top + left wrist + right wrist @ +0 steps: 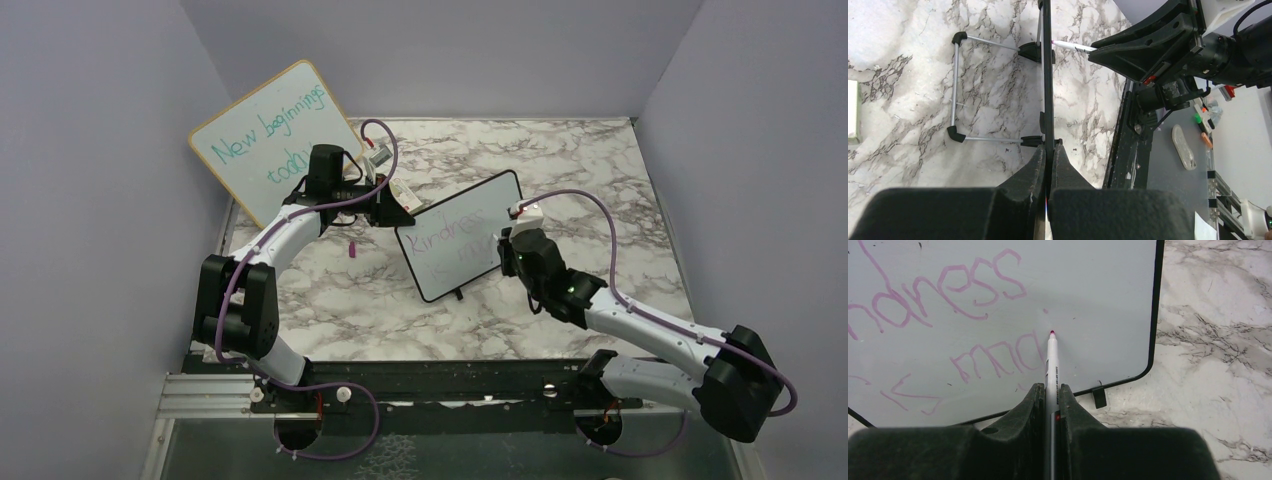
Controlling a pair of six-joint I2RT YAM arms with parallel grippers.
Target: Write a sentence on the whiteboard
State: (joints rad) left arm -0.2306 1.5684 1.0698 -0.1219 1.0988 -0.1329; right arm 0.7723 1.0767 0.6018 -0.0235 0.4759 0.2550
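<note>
Your whiteboard (458,238) stands tilted near the middle of the marble table (600,180). The sentence (450,243) runs across it in pink: "Kindness" on the upper line, then "is" and a few letters starting with m on the lower line.

Your left gripper (395,212) is at the board's 10 o'clock corner. The left wrist view shows the board edge-on, with the left gripper's fingers (1038,165) pinched together on its black frame. A wire stand (955,85) props the board from behind.

Your right gripper (506,246) is at the board's 3 o'clock side, clamped on a marker (1052,365) that points to 12 o'clock in the right wrist view. The marker's pink tip hovers just off the board beside the last stroke of the lower line.

A larger board (270,135) with teal writing leans at the table's 10 o'clock corner.
</note>
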